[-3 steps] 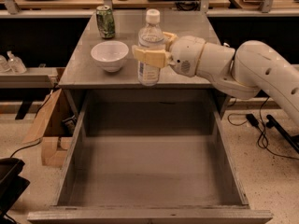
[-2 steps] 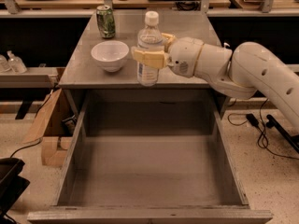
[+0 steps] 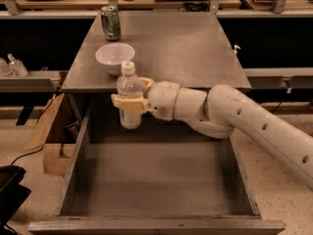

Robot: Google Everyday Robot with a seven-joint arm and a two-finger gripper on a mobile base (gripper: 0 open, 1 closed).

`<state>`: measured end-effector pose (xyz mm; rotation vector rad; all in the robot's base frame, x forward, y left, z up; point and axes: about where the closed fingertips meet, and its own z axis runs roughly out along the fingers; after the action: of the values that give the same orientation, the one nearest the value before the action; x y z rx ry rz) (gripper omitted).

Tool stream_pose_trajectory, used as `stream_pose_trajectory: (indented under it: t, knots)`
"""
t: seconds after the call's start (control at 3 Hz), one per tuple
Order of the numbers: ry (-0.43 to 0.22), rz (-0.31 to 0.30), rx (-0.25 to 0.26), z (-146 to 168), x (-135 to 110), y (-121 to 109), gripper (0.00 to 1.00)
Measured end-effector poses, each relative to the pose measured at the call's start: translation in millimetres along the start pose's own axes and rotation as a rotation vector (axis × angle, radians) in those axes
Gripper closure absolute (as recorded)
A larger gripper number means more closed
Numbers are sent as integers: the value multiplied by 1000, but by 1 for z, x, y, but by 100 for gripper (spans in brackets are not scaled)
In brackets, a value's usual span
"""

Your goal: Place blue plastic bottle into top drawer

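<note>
The blue plastic bottle (image 3: pixel 129 94) is a clear water bottle with a white cap, held upright in the air. My gripper (image 3: pixel 129 102) is shut around its middle, reaching in from the right on the white arm. The bottle hangs over the back left part of the open top drawer (image 3: pixel 156 180), just in front of the cabinet top's front edge. The drawer is a wide grey box pulled fully out, with nothing inside it.
On the grey cabinet top (image 3: pixel 186 48) stand a white bowl (image 3: pixel 115 57) at the front left and a green soda can (image 3: pixel 110 22) at the back left. Small clear pump bottles (image 3: pixel 12 65) sit on a shelf at far left. A cardboard box (image 3: pixel 51 136) lies left of the drawer.
My gripper has lifted the bottle off the cabinet top and carried it forward and down, over the drawer's back left part.
</note>
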<state>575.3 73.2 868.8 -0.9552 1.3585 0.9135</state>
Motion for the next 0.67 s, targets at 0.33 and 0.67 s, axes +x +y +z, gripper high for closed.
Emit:
stream_pose_trajectory:
  t: [0.33,0.67]
  knots:
    - [13,20,-43,20,32,28,100]
    - [33,12,-61,38,65,37,100]
